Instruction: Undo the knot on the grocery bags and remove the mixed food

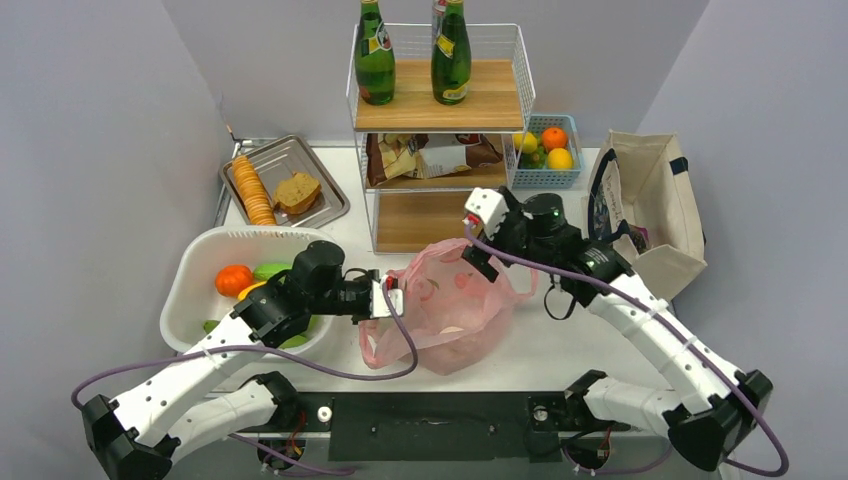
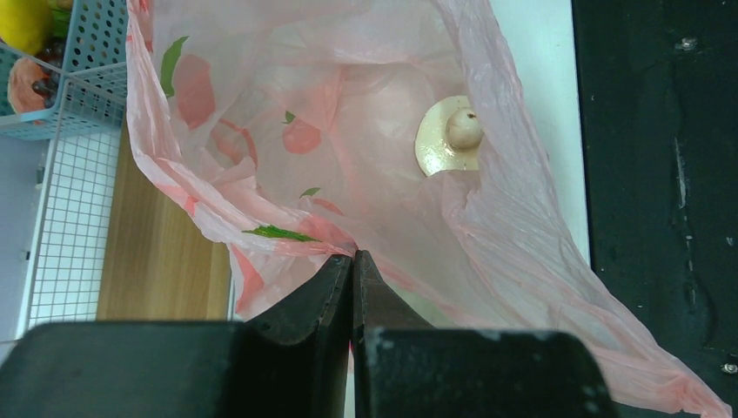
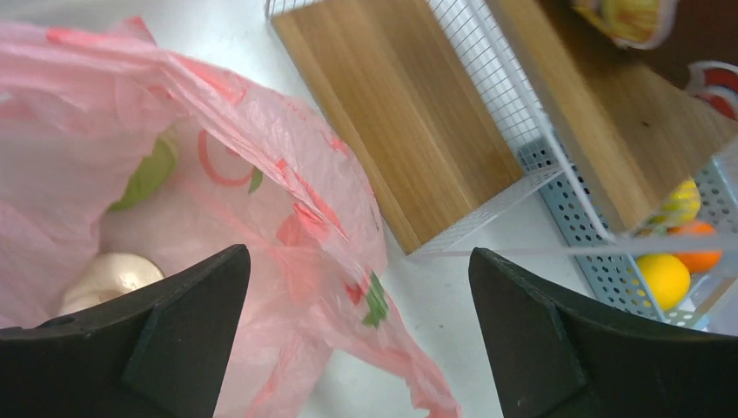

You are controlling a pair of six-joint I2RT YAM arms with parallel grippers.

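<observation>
Thin translucent pink plastic carrier bag (image 1: 445, 305) lying open mid-table, the left gripper (image 2: 352, 257) nipping its rim and the right gripper (image 3: 357, 257) spread above it.

The bag sits on the white table (image 1: 560, 345), just on the near side of the wire-and-wood shelf rack (image 1: 440, 205). The white plastic tub (image 1: 215, 240) is to its left and the beige canvas tote (image 1: 655, 210) to its right. The left gripper's fingers are pressed together at the bag's left edge, seemingly with a fold of pink film caught between their tips. The right gripper hangs over the bag's far right side with its fingers wide apart and nothing between them. A tan mushroom (image 2: 452, 139) lies inside the bag on its floor, cap down and stem up.
</observation>
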